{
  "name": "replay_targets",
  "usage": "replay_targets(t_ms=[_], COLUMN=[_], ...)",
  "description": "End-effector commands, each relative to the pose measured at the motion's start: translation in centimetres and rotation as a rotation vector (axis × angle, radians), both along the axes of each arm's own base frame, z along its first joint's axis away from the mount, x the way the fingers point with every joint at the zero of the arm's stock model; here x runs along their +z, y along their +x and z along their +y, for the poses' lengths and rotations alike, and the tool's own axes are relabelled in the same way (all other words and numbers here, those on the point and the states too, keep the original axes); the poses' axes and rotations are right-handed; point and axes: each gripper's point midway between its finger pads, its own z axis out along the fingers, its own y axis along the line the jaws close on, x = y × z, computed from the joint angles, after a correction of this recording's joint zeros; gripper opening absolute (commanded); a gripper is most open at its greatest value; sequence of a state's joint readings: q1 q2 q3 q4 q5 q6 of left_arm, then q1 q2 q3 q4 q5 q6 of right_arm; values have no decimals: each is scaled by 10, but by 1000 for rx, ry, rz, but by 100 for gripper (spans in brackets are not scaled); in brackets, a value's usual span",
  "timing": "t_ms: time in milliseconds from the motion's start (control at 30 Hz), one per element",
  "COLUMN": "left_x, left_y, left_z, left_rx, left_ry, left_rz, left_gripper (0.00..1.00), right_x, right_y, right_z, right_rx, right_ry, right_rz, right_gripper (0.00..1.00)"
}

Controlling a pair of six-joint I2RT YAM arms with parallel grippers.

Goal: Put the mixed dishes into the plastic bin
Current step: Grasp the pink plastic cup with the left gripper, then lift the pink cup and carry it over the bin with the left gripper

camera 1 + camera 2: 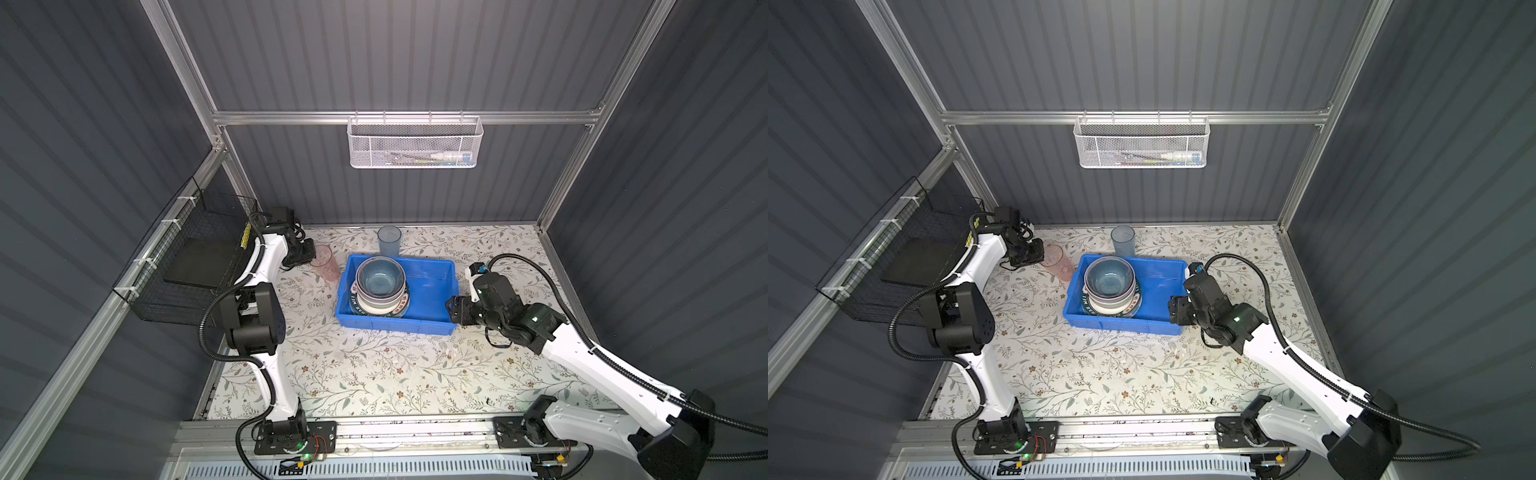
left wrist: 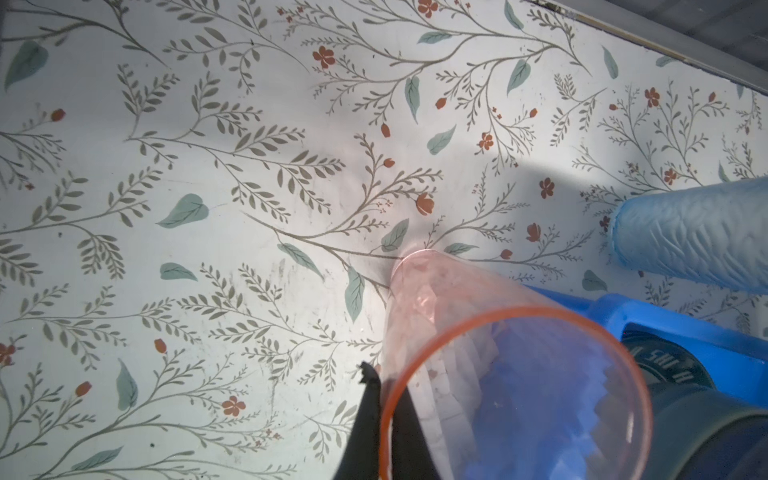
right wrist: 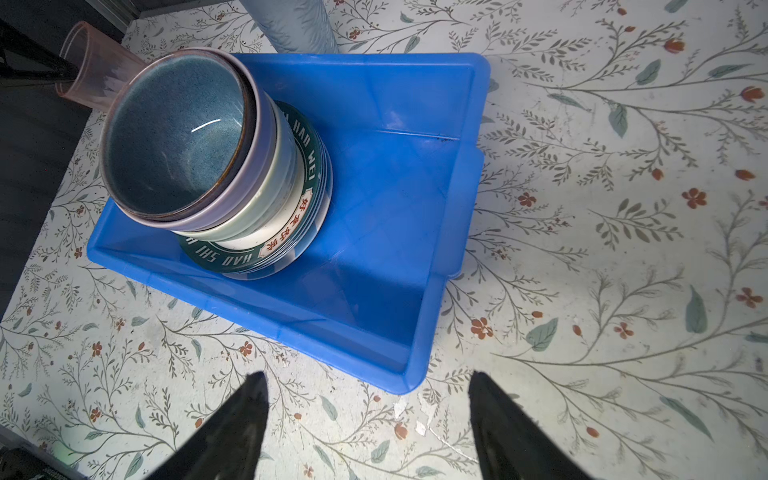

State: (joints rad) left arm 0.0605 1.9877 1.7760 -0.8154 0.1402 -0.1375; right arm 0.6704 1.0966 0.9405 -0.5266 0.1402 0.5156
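Three bowls (image 3: 174, 129) on plates (image 3: 309, 166) are being held in the bin (image 3: 374, 232).
Pink tumbler (image 1: 326, 262), mouth up, is being pinched by left gripper (image 2: 382, 390); right gripper (image 3: 368, 390) is being held wide.

In the left wrist view the blue tumbler (image 2: 698, 232) was cut off by the frame edge, as was part of the pink tumbler (image 2: 478, 332) rim. The stacked bowls (image 3: 174, 133) hid most of the plates (image 3: 309, 166) beneath them. The white mesh basket (image 1: 415, 143) held items too small to identify.

Dishes (image 1: 380, 286) in bin (image 1: 430, 286), pink tumbler (image 1: 327, 262) beside
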Motion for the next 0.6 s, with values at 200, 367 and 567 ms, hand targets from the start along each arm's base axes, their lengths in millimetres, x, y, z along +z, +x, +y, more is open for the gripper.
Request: replay_targets(t_ms=[200,367,567], left_x=[89,132,168], left_y=[-8,-15,-34], left_z=[-9,-20,-46], left_rx=[1,-13,-114], left_ry=[-70,-135,-242], left_rz=[-114,-196,-231], left_gripper=[0,0,0], right_x=[29,44,74], right_y=[-4,-7,-13], right_z=[11,23,30], right_rx=[75,131,155], right_ry=[67,112,182], right_rz=[-52,-64,-58], right_gripper=[77,76,75])
